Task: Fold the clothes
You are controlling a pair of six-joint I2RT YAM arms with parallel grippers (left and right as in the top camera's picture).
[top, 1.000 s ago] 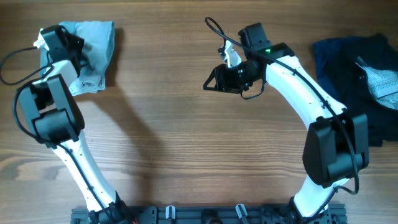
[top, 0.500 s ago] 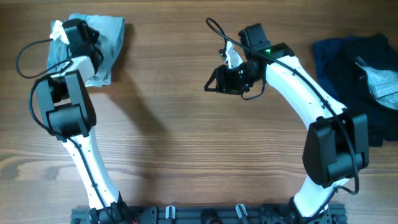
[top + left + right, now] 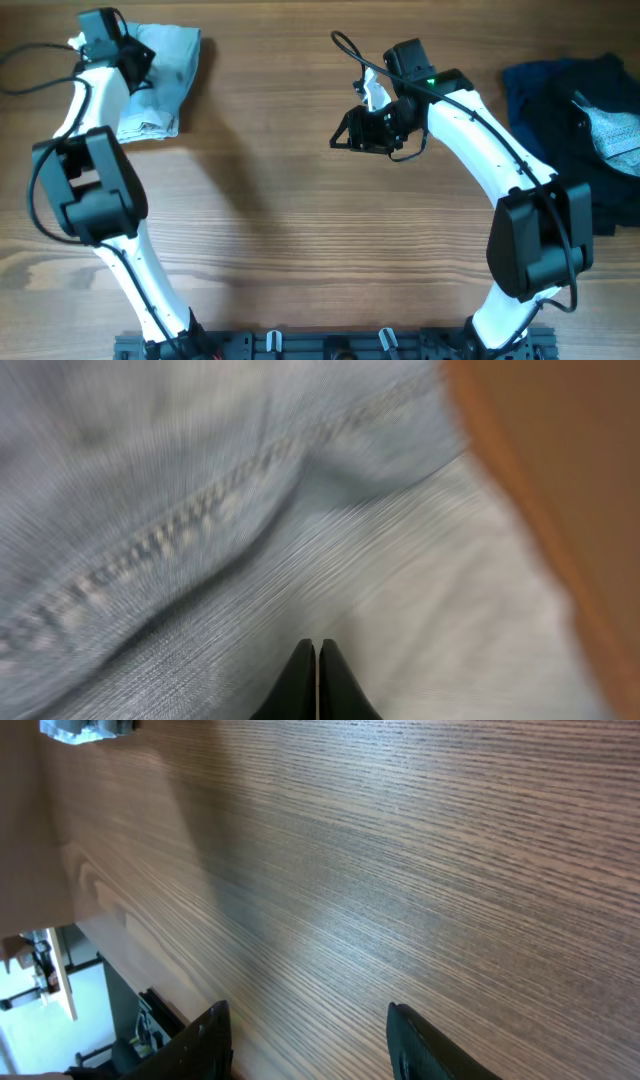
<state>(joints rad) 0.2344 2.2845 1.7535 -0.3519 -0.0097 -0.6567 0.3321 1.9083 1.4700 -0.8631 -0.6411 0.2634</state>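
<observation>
With the left gripper (image 3: 317, 680) pinched shut just over the folded pale cloth (image 3: 165, 72) at upper left, I'd lift it straight off without dragging, then send the right gripper (image 3: 310, 1050), fingers wide apart, to the dark pile (image 3: 555, 95) at far right.

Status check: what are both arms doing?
Left tool shut, over the light-blue garment. Right tool open, empty, above table. Dark clothes pile far right.
</observation>
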